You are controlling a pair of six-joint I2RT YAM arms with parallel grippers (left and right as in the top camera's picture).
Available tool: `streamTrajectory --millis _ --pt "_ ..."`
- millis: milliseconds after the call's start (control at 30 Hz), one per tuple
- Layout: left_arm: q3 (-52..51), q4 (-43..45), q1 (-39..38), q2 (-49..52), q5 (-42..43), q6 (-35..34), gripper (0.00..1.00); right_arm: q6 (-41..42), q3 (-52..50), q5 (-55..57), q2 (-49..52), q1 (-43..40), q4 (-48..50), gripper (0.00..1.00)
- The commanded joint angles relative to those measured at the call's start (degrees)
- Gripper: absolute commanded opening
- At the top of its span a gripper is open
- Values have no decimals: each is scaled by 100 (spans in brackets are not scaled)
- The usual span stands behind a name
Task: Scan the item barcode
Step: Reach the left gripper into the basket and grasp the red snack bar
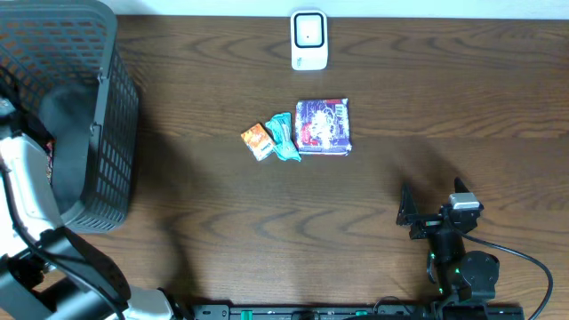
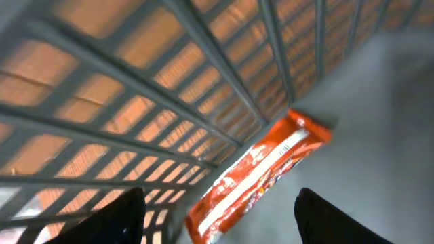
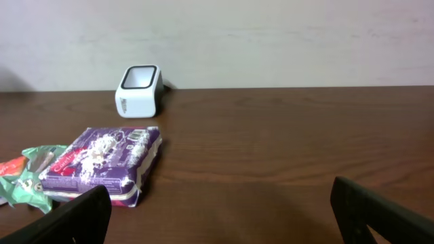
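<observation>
A: Wood table (image 1: 427, 107) is stretching out bare-grained; we're losing our left gripper (image 2: 220, 210) inside the mesh basket (image 1: 116, 151).
B: We're seeing it gaping over a blurred, glossy orange packet (image 2: 261, 169); right gripper (image 3: 220, 203) is gaping too.

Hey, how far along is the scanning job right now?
Possibly done: one orange packet lies in the basket, left gripper open over it. In hand: nothing; right gripper is open too. Left: the purple box, teal pouch and small orange pack near the scanner.
</observation>
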Motion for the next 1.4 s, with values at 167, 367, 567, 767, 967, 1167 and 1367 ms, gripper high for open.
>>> streamTrajectory --millis 167,367,567,767,967,1167,1367 --pt "-199 129 138 789 444 1132 64 -61 -20 31 -31 -76 -15 99" --pt "-199 236 136 1154 999 1405 64 -61 -20 31 -31 -76 -15 99" --pt "-201 378 157 1445 603 1491 64 -61 -17 31 -31 -76 -15 99" --pt "-208 595 162 1541 352 1753 64 -61 -20 31 -31 -76 -15 99" --pt "-208 664 214 1838 350 1808 64 -61 -20 28 -31 -76 -15 99" --pt "-210 713 369 2151 378 1801 48 -61 -20 31 -31 -76 -13 99" --pt "-208 546 372 2127 551 1617 8 -61 -20 28 -31 -76 -13 99"
